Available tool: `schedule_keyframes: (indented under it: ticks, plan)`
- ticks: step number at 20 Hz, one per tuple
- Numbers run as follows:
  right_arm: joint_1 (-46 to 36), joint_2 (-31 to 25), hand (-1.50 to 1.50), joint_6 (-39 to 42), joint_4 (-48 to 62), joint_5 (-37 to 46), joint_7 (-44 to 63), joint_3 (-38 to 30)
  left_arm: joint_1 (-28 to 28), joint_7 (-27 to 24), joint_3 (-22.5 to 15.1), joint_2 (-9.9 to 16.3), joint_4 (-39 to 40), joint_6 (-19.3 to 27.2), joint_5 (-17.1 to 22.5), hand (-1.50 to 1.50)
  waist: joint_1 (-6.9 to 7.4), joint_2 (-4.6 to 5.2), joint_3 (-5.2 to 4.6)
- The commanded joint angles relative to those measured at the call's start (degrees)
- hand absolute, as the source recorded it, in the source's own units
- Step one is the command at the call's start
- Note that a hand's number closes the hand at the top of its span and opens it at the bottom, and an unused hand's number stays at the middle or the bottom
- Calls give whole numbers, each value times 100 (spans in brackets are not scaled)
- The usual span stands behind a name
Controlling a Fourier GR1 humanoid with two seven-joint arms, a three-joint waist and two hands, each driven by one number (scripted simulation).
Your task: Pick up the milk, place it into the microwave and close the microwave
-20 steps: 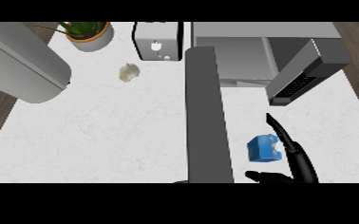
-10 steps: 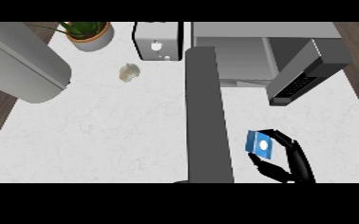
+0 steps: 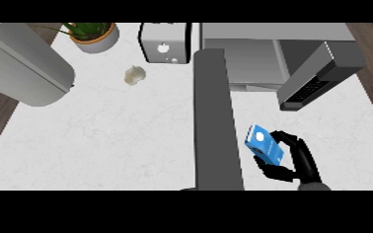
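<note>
The milk is a small blue carton with a white spot, tilted, at the lower right of the head view. My right hand comes up from the bottom edge with its fingers and thumb curled round the carton's right side. The microwave stands at the back right. Its grey inside shows, and its door stands open, reaching toward me as a long grey bar just left of the carton. A dark keypad panel is on the microwave's right. No left hand shows.
A large grey rounded object stands at the upper left. At the back stand a potted plant and a small white appliance. A pale lump like a garlic bulb lies on the white counter.
My right hand has closed round the blue carton, which stood free on the counter a second ago. The carton is now tilted, looks larger, and sits slightly left of where it stood.
</note>
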Motion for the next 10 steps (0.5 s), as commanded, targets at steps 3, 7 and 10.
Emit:
schedule_keyframes:
  ticks: [3,7,10]
  plan:
    - [-696,-184,150,246,720,-428,-584,-384,223,12,-358,-68,-240,65,-194,-150,17,30,28]
    - [-1799,-215,150,5,1954,-392,-614,-658,14,52,-84,-5,-60,-177,-14,-150,189,93,45]
    - [-1827,-453,150,325,2284,-449,-1231,-723,-52,132,56,-27,-19,-162,150,-150,98,74,38]
